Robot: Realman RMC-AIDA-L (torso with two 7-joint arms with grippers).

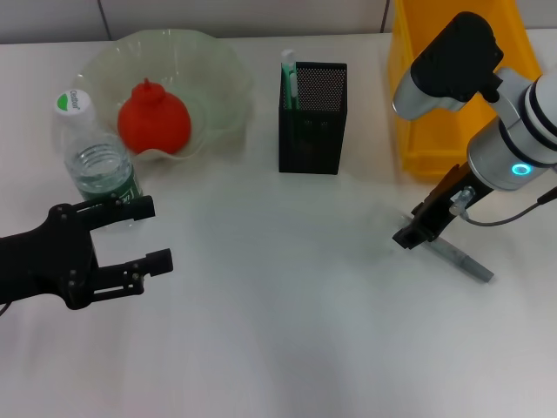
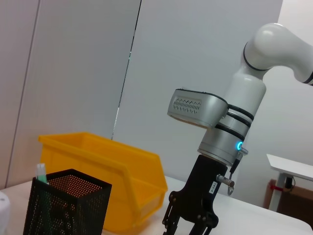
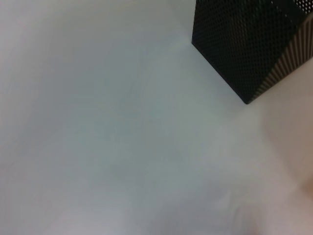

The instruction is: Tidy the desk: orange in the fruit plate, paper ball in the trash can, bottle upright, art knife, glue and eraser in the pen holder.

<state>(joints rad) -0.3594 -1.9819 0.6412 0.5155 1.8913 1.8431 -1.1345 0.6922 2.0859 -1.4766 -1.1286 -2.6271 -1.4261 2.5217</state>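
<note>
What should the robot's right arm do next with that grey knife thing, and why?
Probably close the right gripper on the art knife and lift it. The gripper is down at the knife's far end, and the knife lies flat on the table, apart from the pen holder where it belongs. I cannot tell whether it already grips. The left gripper hangs open by the upright bottle.
</note>
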